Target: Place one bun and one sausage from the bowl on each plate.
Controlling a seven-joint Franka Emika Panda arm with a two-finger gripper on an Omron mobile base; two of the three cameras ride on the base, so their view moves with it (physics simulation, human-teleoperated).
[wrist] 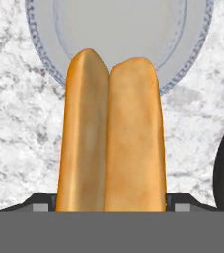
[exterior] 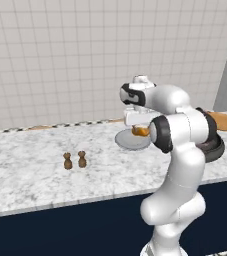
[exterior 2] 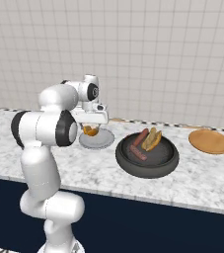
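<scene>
**Bun hanging over the grey plate**

So the gripper (exterior 2: 90, 130) has its jaws clamped on a bun (wrist: 111, 133) — a wide grip, since the bun fills the space between them in the hand view. It hangs just above the light grey plate (exterior 2: 97, 141), with the split running lengthwise. The bowl (exterior 2: 147, 157) sits just right of that plate on the marble table (exterior 2: 202, 173), holding two sausages (exterior 2: 139, 145) and the other bun (exterior 2: 152, 139). The orange-brown plate (exterior 2: 210, 142) is further right — apart from the bowl. Two small brown shakers (exterior: 75, 160) stand well off to the left.
</scene>
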